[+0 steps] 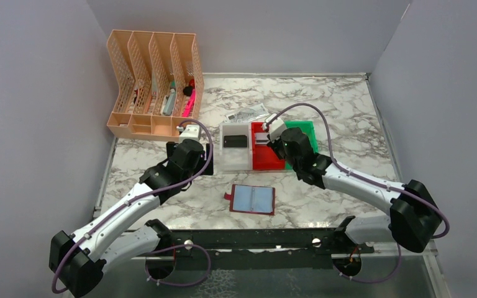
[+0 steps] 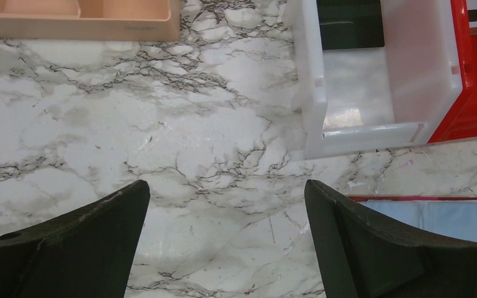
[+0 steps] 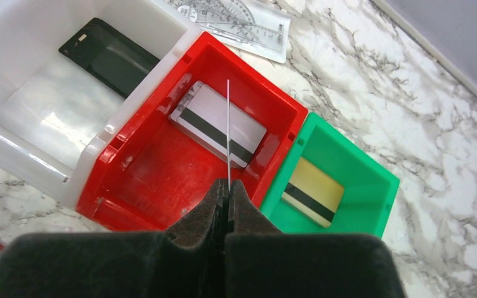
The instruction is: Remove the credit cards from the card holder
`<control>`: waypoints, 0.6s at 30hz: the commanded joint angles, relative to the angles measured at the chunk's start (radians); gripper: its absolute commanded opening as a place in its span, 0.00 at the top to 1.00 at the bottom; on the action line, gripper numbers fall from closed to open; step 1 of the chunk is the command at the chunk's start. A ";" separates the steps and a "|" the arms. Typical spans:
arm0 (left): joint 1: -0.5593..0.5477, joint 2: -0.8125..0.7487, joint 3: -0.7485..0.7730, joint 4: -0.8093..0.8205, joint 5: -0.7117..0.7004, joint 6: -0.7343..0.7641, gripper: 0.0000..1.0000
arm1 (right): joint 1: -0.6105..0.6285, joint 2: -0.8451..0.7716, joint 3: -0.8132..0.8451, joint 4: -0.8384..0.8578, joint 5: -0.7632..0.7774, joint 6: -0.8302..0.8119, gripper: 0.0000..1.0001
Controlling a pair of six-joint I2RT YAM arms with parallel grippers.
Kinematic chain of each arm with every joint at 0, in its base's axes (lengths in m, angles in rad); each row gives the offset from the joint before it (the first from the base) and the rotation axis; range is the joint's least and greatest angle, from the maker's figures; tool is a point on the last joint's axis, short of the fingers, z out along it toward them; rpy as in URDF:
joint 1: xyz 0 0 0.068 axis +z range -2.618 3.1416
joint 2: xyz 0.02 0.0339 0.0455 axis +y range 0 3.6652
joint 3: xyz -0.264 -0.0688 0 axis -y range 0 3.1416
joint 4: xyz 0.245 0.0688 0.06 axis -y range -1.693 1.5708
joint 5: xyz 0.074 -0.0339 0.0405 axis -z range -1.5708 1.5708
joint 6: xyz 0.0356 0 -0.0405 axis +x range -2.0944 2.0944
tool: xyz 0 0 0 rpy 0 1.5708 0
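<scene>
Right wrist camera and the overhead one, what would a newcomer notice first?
The right gripper pinches a thin card edge-on above the red bin, where a silver card lies. Nearer the arms, the maroon card holder lies open on the marble table.

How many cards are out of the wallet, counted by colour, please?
Black card, in the white bin: 1
Pale card, in the red bin: 1
Yellow card, in the green bin: 1
Held card, edge-on in the right fingers, colour unclear: 1
Total: 4
</scene>
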 commanded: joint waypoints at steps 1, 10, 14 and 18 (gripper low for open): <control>0.005 -0.019 -0.011 -0.007 -0.031 -0.007 0.01 | 0.000 0.019 -0.050 0.194 -0.061 -0.204 0.99; 0.007 -0.015 -0.008 -0.009 -0.012 0.001 0.01 | -0.050 0.104 0.001 0.166 -0.112 -0.258 0.99; 0.007 -0.023 -0.011 -0.009 -0.009 0.000 0.01 | -0.060 0.122 0.010 0.171 -0.115 -0.304 0.99; 0.007 -0.010 -0.010 -0.008 -0.002 0.002 0.01 | -0.061 0.165 0.021 0.185 -0.102 -0.359 0.99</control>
